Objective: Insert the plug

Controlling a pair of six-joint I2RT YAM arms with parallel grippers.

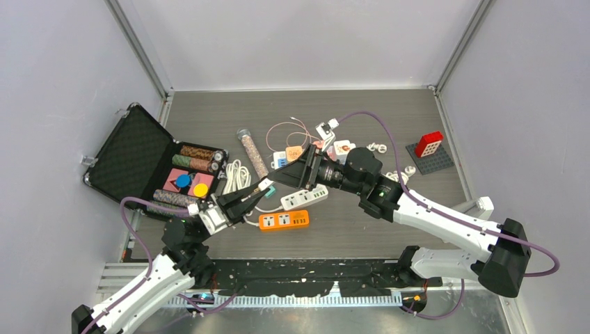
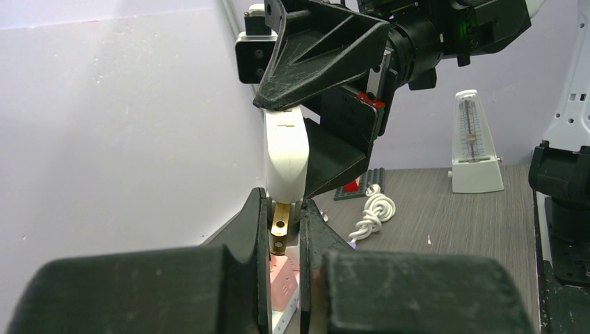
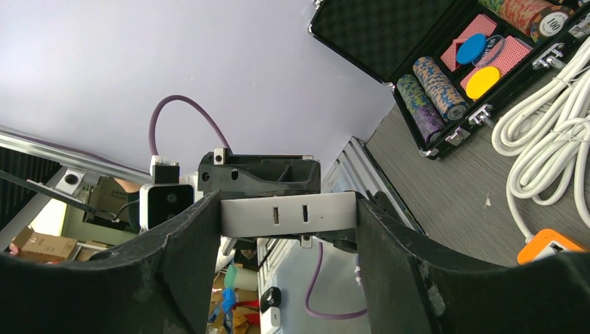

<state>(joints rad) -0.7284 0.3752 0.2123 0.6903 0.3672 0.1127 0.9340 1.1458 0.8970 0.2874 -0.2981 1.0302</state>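
**Both claws meet on the plug above the bench**

At the far left an open black case [image 1: 129, 153] lies flat on the bench [image 1: 389, 223], with rolls of poker chips [image 1: 198, 156] in its tray. A coiled white cable [image 1: 236, 174] lies just beside it.

The left claw [image 1: 261, 188] reaches up and to the right from its base. Its fingers are drawn in to a narrow slit, and a brass blade [image 2: 280, 221] with a hole through it sits between them. They appear to pinch it, though the wrist view is too close and dark to be sure of contact on both sides.

The blade hangs from the white plug [image 2: 285, 156], which is held in the air between the two arms. Below it, an orange power strip [image 1: 284, 220] and a white power strip [image 1: 305, 198] lie on the bench near each other.

The right claw [image 1: 280, 178] comes in from the right, spread only as wide as the plug's body and clamped on its two ends. In its wrist view the plug's flat face with two slots is turned toward the camera.

Well off to the right, a red brick [image 1: 429, 144] stands on a grey baseplate [image 1: 431, 161].
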